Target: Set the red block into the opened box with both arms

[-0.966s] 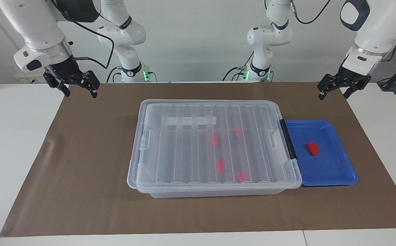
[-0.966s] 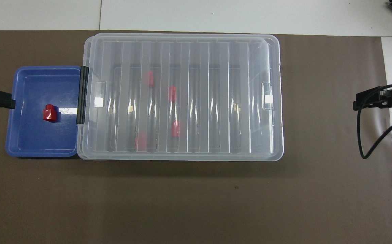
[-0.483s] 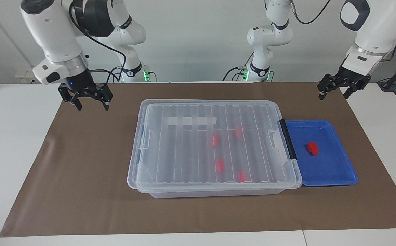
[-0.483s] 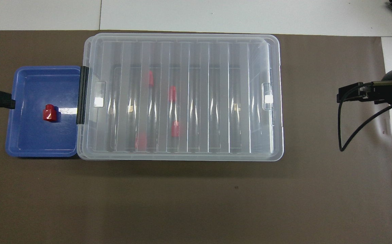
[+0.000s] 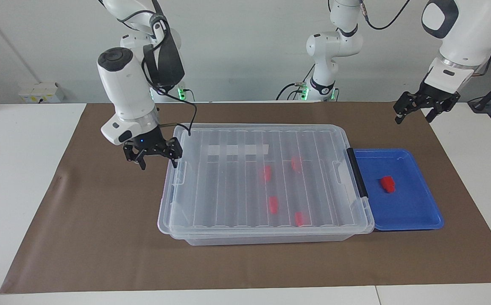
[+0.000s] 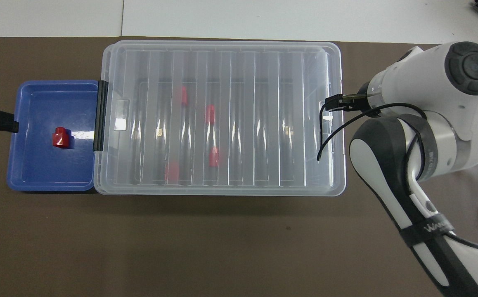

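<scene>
My right gripper (image 5: 157, 158) hangs released beside the lidded box (image 5: 262, 178). My left gripper (image 5: 423, 111) waits released above the mat near the blue tray (image 5: 415, 212), which holds the red block (image 5: 387, 184).

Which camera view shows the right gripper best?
The facing view: the right gripper hangs open at the clear box's end edge, fingers plainly visible. In the overhead view the right arm's own white body covers it; only a small black part shows there.
</scene>
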`<action>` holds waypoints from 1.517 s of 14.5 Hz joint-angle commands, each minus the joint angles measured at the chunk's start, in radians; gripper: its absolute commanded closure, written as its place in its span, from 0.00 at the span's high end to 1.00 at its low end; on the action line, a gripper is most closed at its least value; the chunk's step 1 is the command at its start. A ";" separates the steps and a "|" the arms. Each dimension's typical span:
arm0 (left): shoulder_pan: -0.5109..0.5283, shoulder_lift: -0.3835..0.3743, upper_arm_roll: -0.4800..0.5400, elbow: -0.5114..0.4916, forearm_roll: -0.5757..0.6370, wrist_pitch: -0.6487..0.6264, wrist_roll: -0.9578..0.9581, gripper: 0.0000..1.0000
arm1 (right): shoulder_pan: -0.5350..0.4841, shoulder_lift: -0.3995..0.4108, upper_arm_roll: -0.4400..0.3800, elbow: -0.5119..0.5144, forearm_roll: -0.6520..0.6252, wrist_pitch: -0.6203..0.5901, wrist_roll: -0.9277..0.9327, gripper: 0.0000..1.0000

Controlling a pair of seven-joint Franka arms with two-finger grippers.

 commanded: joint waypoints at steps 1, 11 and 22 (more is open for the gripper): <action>-0.001 -0.008 0.000 -0.002 -0.010 0.007 -0.009 1.00 | -0.005 0.016 -0.003 -0.011 0.018 0.033 0.008 1.00; 0.011 -0.042 0.000 -0.085 -0.010 0.101 -0.008 1.00 | -0.048 0.016 -0.004 -0.043 -0.031 0.026 -0.003 1.00; 0.042 -0.065 0.007 -0.338 -0.006 0.411 0.001 1.00 | -0.116 0.017 -0.006 -0.039 -0.083 0.017 -0.040 1.00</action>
